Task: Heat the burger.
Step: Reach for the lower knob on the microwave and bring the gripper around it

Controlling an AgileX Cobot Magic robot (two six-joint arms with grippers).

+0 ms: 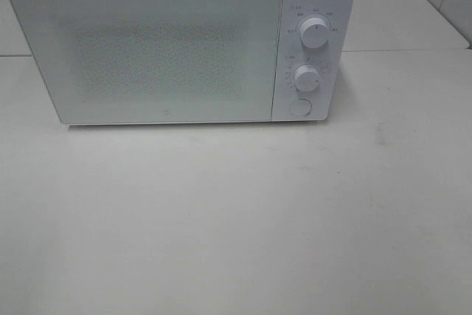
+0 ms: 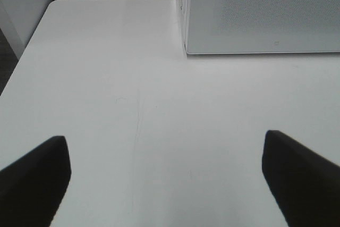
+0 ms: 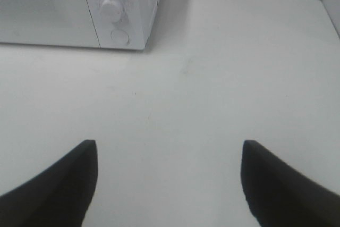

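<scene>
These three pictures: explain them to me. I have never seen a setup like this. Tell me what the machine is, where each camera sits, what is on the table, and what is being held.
The machine is a robot with two arms, each ending in a two-fingered gripper. One picture comes from a camera mounted high, looking down on a white table with a white microwave on it. Its door is closed, and two knobs and a round button sit on its right panel. Neither arm shows in that view.

The other two pictures come from cameras on the wrists. The dark shapes at the edges are the fingers: the left gripper and the right gripper. Both are spread wide and hold nothing.

No burger is visible in any picture; it cannot be seen through the door.
</scene>
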